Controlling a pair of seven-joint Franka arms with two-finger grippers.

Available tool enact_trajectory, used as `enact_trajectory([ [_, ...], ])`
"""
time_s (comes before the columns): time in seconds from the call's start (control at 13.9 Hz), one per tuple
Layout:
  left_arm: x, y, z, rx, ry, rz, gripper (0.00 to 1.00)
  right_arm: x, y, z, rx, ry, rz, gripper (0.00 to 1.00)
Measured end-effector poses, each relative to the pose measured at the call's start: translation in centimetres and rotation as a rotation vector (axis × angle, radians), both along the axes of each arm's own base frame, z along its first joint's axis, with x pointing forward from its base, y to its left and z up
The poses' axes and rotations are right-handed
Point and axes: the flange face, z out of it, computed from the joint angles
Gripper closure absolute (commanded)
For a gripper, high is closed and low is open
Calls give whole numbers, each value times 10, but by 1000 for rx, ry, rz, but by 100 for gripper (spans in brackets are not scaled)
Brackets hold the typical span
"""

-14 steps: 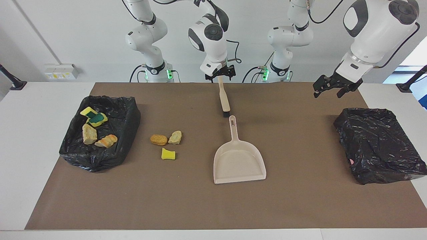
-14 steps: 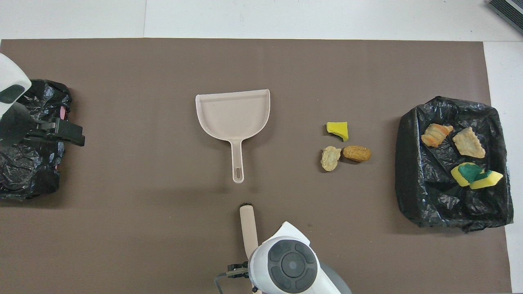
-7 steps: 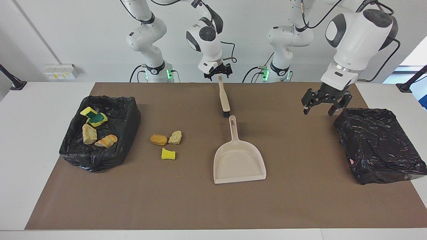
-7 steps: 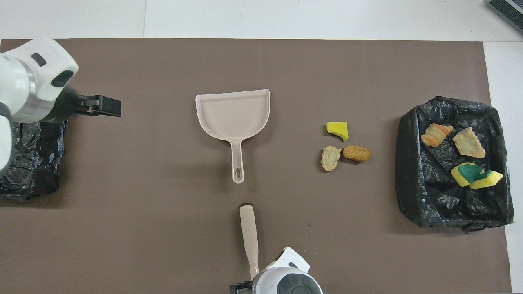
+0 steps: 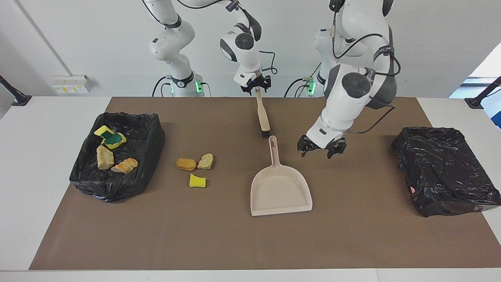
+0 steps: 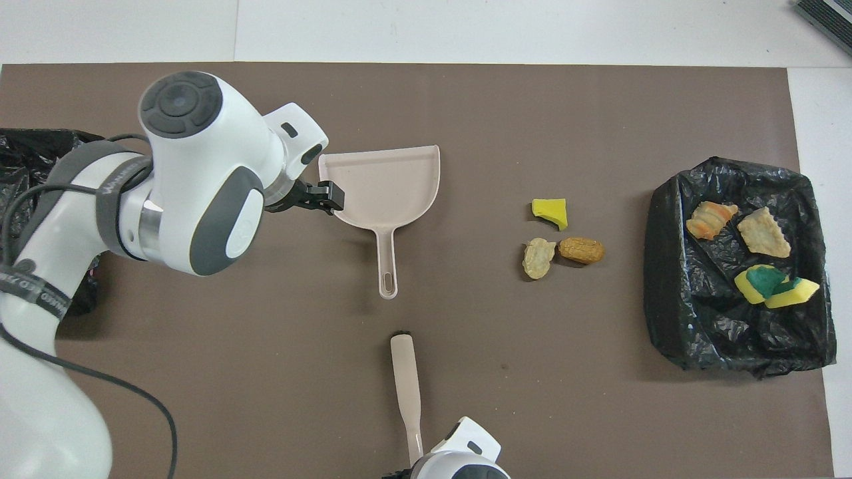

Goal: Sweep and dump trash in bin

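Three scraps of trash lie on the brown mat: an orange lump (image 5: 186, 164), a tan lump (image 5: 206, 161) and a yellow sponge piece (image 5: 197, 181). Several more scraps (image 5: 113, 150) sit in the black-bagged bin (image 5: 153, 135) at the right arm's end. The beige dustpan (image 5: 280, 190) lies mid-mat, handle toward the robots. Just nearer the robots lies the beige brush (image 5: 263, 115). My right gripper (image 5: 256, 87) is at the brush handle's end. My left gripper (image 5: 316, 152) hangs open and empty, well above the mat by the dustpan.
A second black bag (image 5: 444, 168), crumpled over a tray, sits at the left arm's end of the mat (image 5: 352, 235). White table surface surrounds the mat. The left arm's white body (image 6: 193, 173) covers part of the mat in the overhead view.
My left arm has swung from above the black bag at its end across to the dustpan and come down. The right gripper stays at the brush handle; the brush has not moved.
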Motion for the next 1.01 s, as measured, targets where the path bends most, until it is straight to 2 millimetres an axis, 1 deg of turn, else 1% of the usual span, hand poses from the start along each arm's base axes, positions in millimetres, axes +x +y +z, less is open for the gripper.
enact_trajectory([
  [0.07, -2, -15, -10, -3, 2, 4, 0, 0, 0, 0, 0, 1, -1, 100],
  [0.22, -12, -49, -18, -15, -9, -5, 0, 1, 0, 0, 3, 4, -8, 100],
  [0.36, -31, -82, -23, -14, 2, -46, 0, 5, 3, 3, 9, 2, -16, 100],
  [0.43, -41, -98, -32, -6, 16, -66, 0, 8, 5, 5, 13, 0, -19, 100],
  [0.5, -50, -110, -43, 3, 32, -81, 0, 11, 7, 6, 14, 2, -22, 100],
  [0.58, -55, -118, -54, 13, 47, -91, 0, 14, 6, 8, 7, 15, -24, 100],
  [0.65, -56, -121, -62, 19, 57, -94, 0, 18, 4, 11, -2, 35, -27, 100],
  [0.72, -56, -120, -66, 23, 63, -92, 9, 24, 1, 17, -13, 54, -29, 100],
  [0.79, -57, -119, -69, 25, 68, -90, 24, 31, -7, 26, -25, 65, -31, 100],
  [0.86, -58, -118, -72, 20, 80, -85, 42, 39, -19, 37, -44, 71, -31, 100],
  [1.01, -61, -119, -76, -5, 107, -67, 100, 54, -50, 61, -85, 71, -39, 100],
])
